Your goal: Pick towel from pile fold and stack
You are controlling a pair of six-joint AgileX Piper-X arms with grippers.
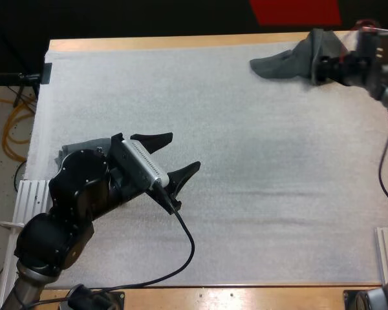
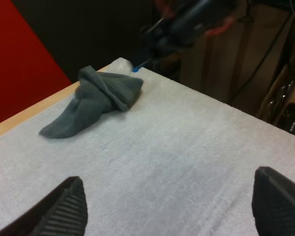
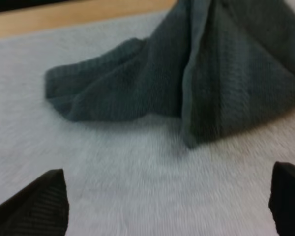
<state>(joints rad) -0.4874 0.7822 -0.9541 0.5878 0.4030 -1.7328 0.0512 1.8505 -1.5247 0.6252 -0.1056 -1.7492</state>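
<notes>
Just beyond the right end effector (image 3: 162, 206) lies a crumpled towel (image 3: 187, 73), apparently untouched.

The towel (image 1: 281, 64) is dark grey-green cloth, matt, with a fine ribbed weave and soft folds. Under the towel the mat (image 1: 246, 194) is white, matt and finely grained, like foam. Beyond the towel the table (image 1: 181, 42) edge is pale, smooth wood. The left gripper (image 1: 184, 150) looks like matt black plastic; its pads (image 2: 71, 209) are ribbed.

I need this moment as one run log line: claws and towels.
left claw: open, over mat | right claw: open, facing crumpled towel, far right corner | second towel: beside left arm
</notes>
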